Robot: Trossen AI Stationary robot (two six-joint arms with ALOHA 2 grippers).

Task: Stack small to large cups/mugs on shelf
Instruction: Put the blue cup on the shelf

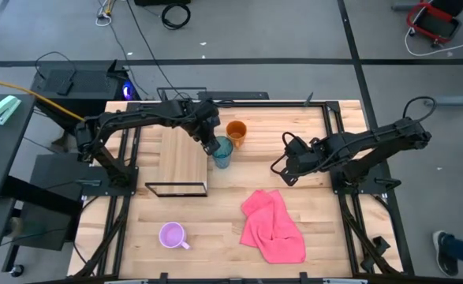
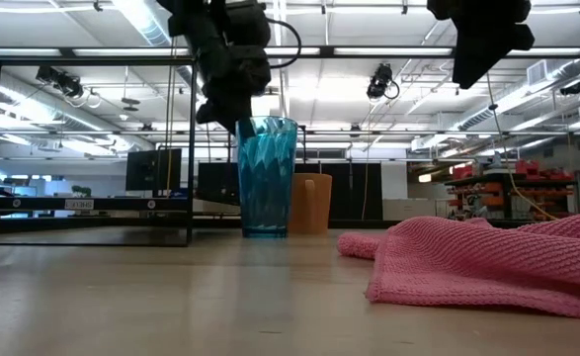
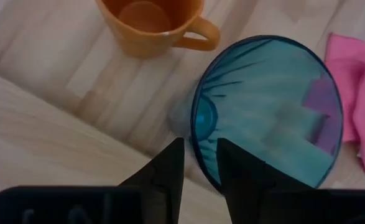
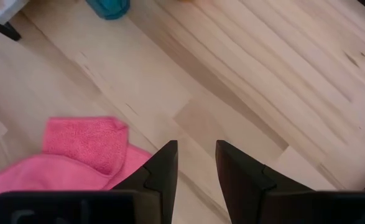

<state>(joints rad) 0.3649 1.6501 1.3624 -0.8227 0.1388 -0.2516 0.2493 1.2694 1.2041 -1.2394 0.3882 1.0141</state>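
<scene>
Between left fingers [image 3: 199, 163], teal tumbler [image 3: 275, 112] rim

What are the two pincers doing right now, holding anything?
Left pincer: astride the rim of the teal tumbler; grip cannot be told.
Right pincer: open, holding nothing, above the table.

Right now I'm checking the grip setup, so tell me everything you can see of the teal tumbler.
The teal tumbler is translucent, plastic-looking, with faceted walls, and taller than the orange mug close by it. It stands upright and empty on the tabletop, just off the shelf's edge. The left claw straddles its rim, one finger inside and one outside, not visibly clamped.
</scene>
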